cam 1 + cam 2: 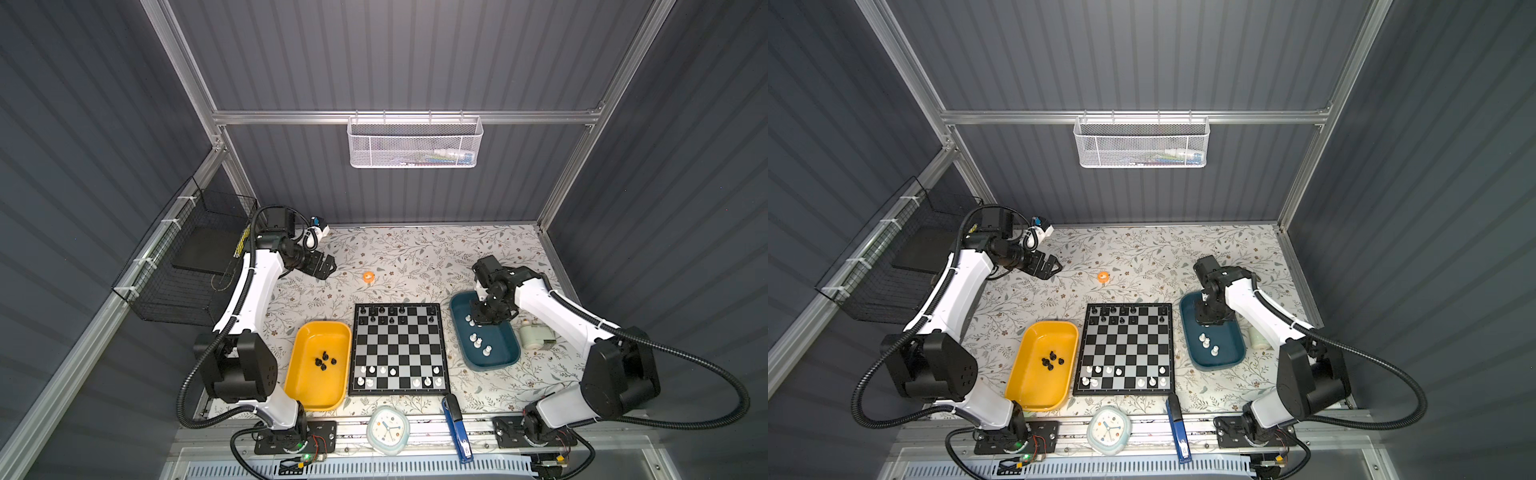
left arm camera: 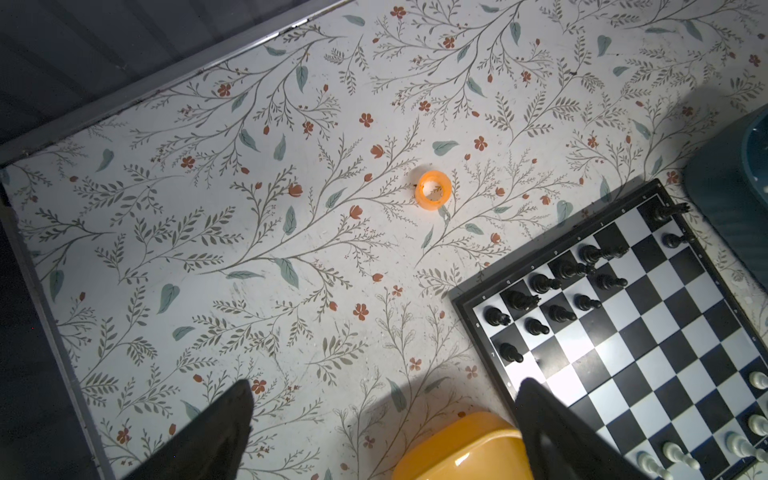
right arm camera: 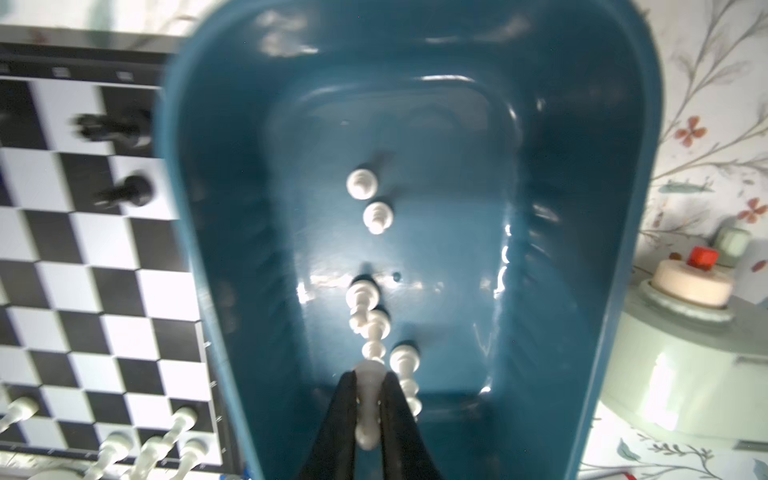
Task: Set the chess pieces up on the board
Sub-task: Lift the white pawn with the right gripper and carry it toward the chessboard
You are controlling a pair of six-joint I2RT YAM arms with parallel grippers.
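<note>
A white chess piece [image 3: 367, 424] is clamped in the right pincer [image 3: 370, 378] at the teal tray [image 3: 582, 208], presumably for carrying to the board [image 1: 399, 349]; the left pincer [image 2: 386, 390] is held apart, parked clear.

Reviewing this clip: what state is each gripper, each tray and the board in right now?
left gripper: open, empty.
right gripper: shut on a white piece, over the teal tray.
board: partly set, both colours on it.
yellow tray: holds loose black pieces.
teal tray: holds loose white pieces.
</note>
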